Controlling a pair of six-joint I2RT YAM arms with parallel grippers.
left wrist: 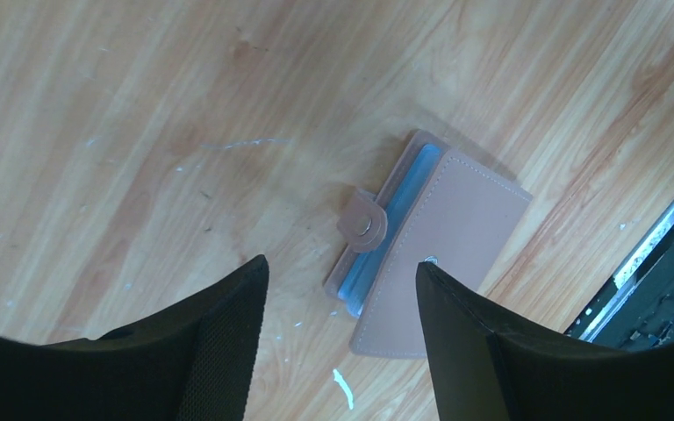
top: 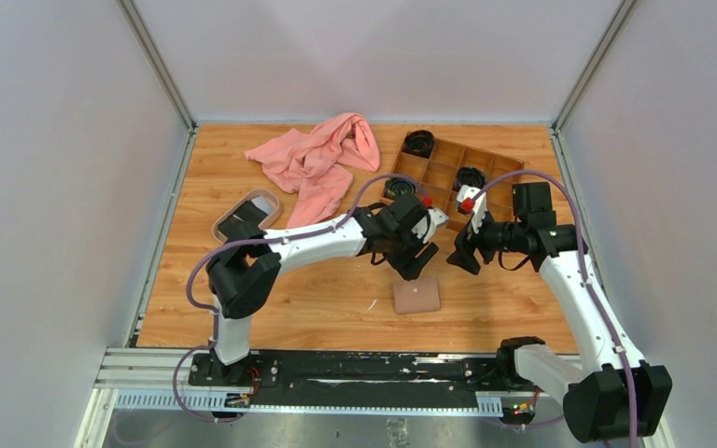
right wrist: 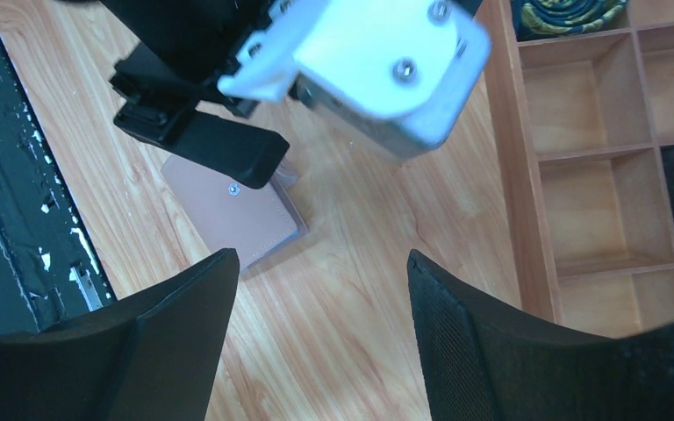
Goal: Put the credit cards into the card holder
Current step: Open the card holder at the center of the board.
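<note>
The card holder [top: 416, 297] is a tan-pink wallet lying folded on the wooden table, front centre. Its snap strap [left wrist: 364, 224] is loose and grey-blue lining shows along one edge of the card holder [left wrist: 456, 237]. My left gripper [top: 409, 269] hovers just above it, open, with nothing between the fingers [left wrist: 340, 261]. My right gripper [top: 462, 257] hangs open to the right of the wallet, over bare wood [right wrist: 320, 254]; the card holder [right wrist: 228, 215] lies off its left finger. Dark credit cards [top: 243, 222] seem to lie in the rectangular tray [top: 266, 196] at the left.
A brown wooden compartment box [top: 457, 173] stands at the back right, with black coiled items [top: 419, 142] in some cells, close to my right gripper [right wrist: 579, 132]. A pink cloth [top: 322, 159] lies at the back centre. The black rail [top: 336, 373] runs along the near edge.
</note>
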